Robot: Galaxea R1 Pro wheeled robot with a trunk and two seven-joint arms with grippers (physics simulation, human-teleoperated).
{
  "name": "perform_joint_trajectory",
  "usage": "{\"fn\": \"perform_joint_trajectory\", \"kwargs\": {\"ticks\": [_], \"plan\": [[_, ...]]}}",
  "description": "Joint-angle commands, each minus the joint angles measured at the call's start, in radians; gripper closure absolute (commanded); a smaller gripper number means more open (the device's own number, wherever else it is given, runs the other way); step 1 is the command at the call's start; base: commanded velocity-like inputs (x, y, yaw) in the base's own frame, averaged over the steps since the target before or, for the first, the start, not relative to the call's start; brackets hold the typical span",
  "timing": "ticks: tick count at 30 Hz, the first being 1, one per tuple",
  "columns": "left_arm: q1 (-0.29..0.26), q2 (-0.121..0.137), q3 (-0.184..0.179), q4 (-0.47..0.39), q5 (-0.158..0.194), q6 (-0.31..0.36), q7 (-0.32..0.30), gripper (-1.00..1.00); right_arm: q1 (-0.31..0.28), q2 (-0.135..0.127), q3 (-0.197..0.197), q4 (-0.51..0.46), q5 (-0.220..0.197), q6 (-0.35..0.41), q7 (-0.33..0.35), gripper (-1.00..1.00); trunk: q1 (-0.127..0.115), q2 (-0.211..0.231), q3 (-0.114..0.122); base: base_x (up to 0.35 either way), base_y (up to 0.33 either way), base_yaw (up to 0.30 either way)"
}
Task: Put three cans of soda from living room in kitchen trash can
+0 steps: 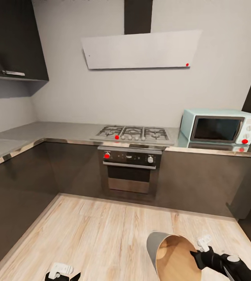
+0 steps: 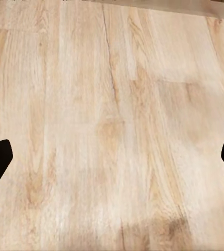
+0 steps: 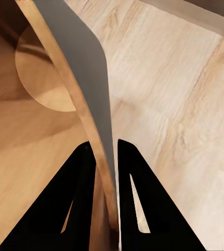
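I am in the kitchen, facing dark grey cabinets. The tash can, pale grey outside and orange-brown inside, is at the lower right of the head view, tilted with its mouth towards me. My right gripper is shut on its rim, one finger inside the wall and one outside. In the right wrist view the can's wall runs between the black fingers, and the part of its round bottom that shows is bare. My left gripper hangs open over the wood floor. The three can of soda are out of view.
Ahead stand an oven under a gas hob, a pale blue microwave on the counter at right, and a hood above. An L-shaped counter runs along the left. Pale wood floor lies between.
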State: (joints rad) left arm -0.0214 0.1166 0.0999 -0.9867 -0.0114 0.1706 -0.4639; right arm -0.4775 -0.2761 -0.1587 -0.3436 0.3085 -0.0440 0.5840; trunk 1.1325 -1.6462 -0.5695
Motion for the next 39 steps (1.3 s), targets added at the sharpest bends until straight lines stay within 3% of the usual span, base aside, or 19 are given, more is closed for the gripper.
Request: {"fn": "perform_joint_trajectory", "kwargs": {"ticks": [1, 2, 5, 11, 15, 17, 21, 26, 34, 39], "plan": [[0.0, 0.0, 0.0, 0.0, 0.0, 0.0, 0.0, -1.0, 0.018, -0.004, -0.011, -0.003, -0.016, -0.035, 0.006, 1.0, -0.004, 0.007, 0.003, 0.0, 0.0, 0.0], [0.0, 0.0, 0.0, 0.0, -0.001, -0.001, 0.001, -1.0, 0.049, -0.011, -0.011, -0.003, -0.018, -0.109, 0.007, 1.0, -0.008, 0.014, 0.007, 0.0, 0.0, 0.0], [0.0, 0.0, 0.0, 0.001, -0.001, -0.002, 0.002, -1.0, 0.077, -0.018, -0.011, -0.003, -0.027, -0.19, 0.009, 1.0, -0.019, 0.035, 0.016, 0.0, 0.0, 0.0], [0.0, 0.0, 0.0, 0.0, -0.001, -0.014, 0.0, -1.0, 0.102, -0.031, -0.011, 0.004, -0.048, -0.264, 0.018, 1.0, -0.042, 0.077, 0.035, 0.0, 0.0, 0.0], [0.0, 0.0, -0.002, 0.001, -0.001, -0.022, 0.0, -1.0, 0.117, -0.072, -0.011, 0.018, -0.054, -0.286, 0.022, 1.0, -0.058, 0.105, 0.047, 0.0, 0.0, 0.0], [0.0, 0.0, -0.003, 0.001, -0.002, -0.025, -0.001, -1.0, 0.126, -0.094, -0.011, 0.044, -0.056, -0.34, 0.024, 1.0, -0.065, 0.119, 0.054, 0.0, 0.0, 0.0], [0.0, 0.0, -0.003, 0.001, -0.001, -0.026, -0.002, -1.0, 0.137, -0.102, -0.011, 0.06, -0.056, -0.4, 0.033, 1.0, -0.081, 0.147, 0.066, 0.0, 0.0, 0.0], [0.0, 0.0, -0.003, 0.001, -0.001, -0.027, -0.002, -1.0, 0.159, -0.104, -0.011, 0.066, -0.058, -0.425, 0.078, 1.0, -0.1, 0.182, 0.082, 0.0, 0.0, 0.0], [0.001, -0.001, 0.0, -0.004, 0.002, -0.035, 0.0, -1.0, 0.195, -0.093, -0.01, 0.07, -0.059, -0.456, 0.089, 1.0, -0.13, 0.238, 0.107, 0.0, 0.0, 0.0], [0.001, -0.002, 0.001, 0.001, -0.001, -0.117, 0.001, -1.0, 0.199, -0.07, -0.011, 0.069, -0.059, -0.459, 0.069, 1.0, -0.15, 0.273, 0.123, 0.0, 0.0, 0.0]]}}
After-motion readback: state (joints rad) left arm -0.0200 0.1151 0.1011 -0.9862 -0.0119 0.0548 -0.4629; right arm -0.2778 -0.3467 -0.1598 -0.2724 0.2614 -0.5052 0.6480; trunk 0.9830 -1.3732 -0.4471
